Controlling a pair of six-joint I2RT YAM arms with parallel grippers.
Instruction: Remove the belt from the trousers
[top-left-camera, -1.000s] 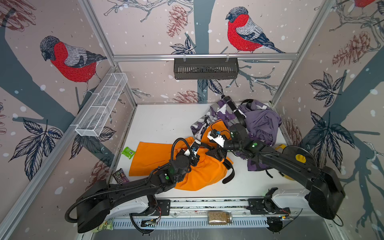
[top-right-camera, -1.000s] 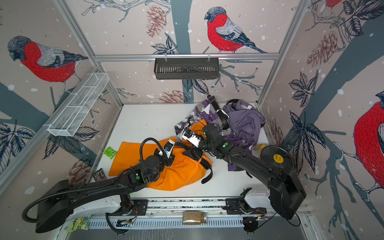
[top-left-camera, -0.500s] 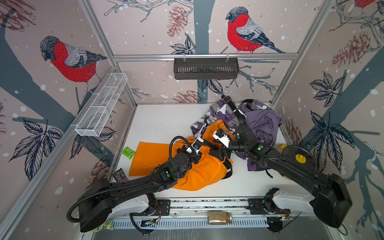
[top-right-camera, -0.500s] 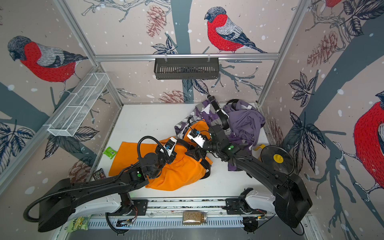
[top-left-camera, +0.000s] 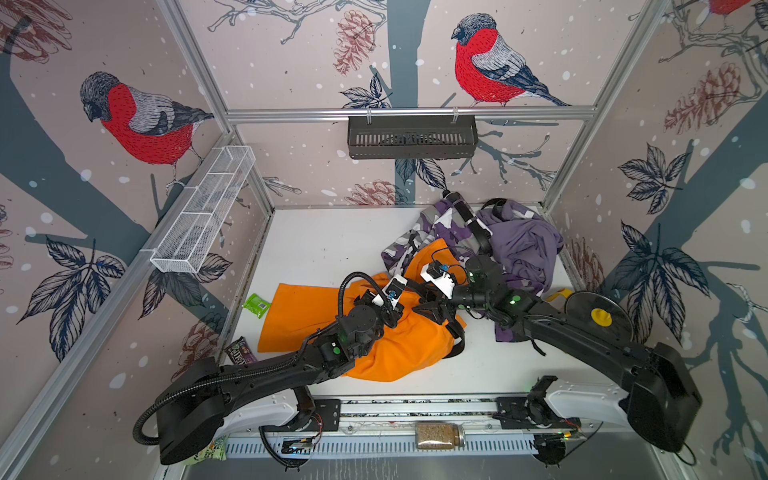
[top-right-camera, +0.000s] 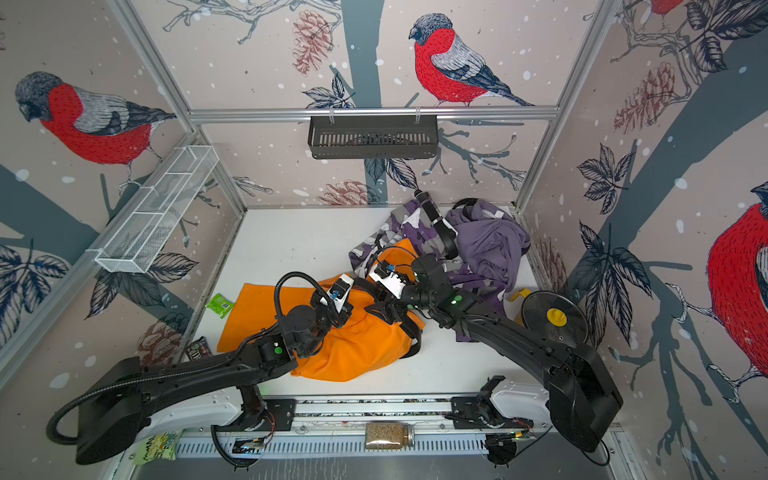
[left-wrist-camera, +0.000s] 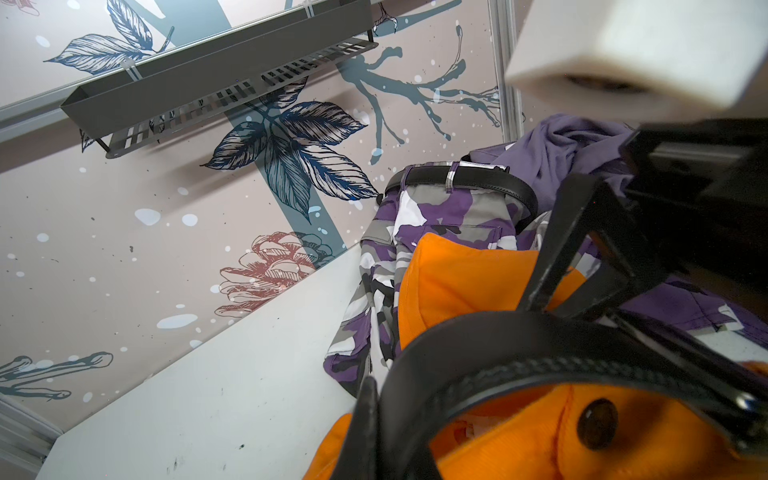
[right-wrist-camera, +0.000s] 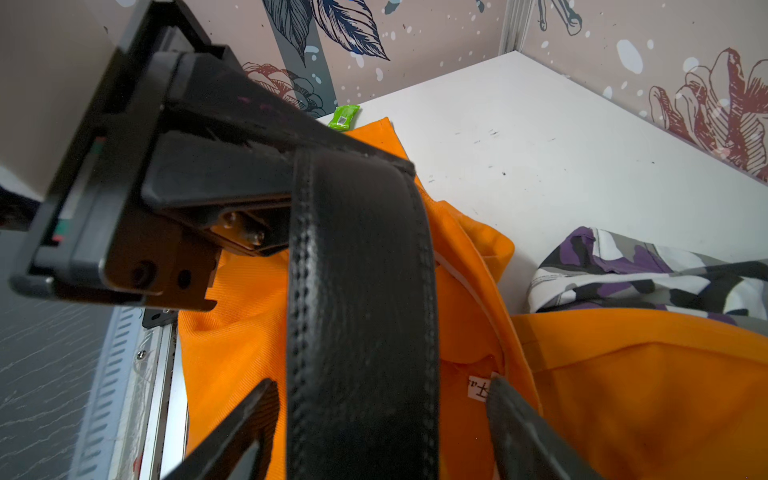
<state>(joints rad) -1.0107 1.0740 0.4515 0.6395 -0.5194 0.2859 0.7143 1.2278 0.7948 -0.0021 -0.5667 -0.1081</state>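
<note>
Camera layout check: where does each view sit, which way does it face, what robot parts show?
Both top views: high above the base rail, looking down into the booth; left arm, right arm reach over orange trousers.
Left wrist: on left arm, faces back wall's dark slatted shelf; right tool and its white camera housing show.
Right wrist: on right arm, faces robot's left, green packet; own open fingers straddle black stitched belt, left tool clamps it.
Shared: both wrists see belt and orange trousers.
</note>
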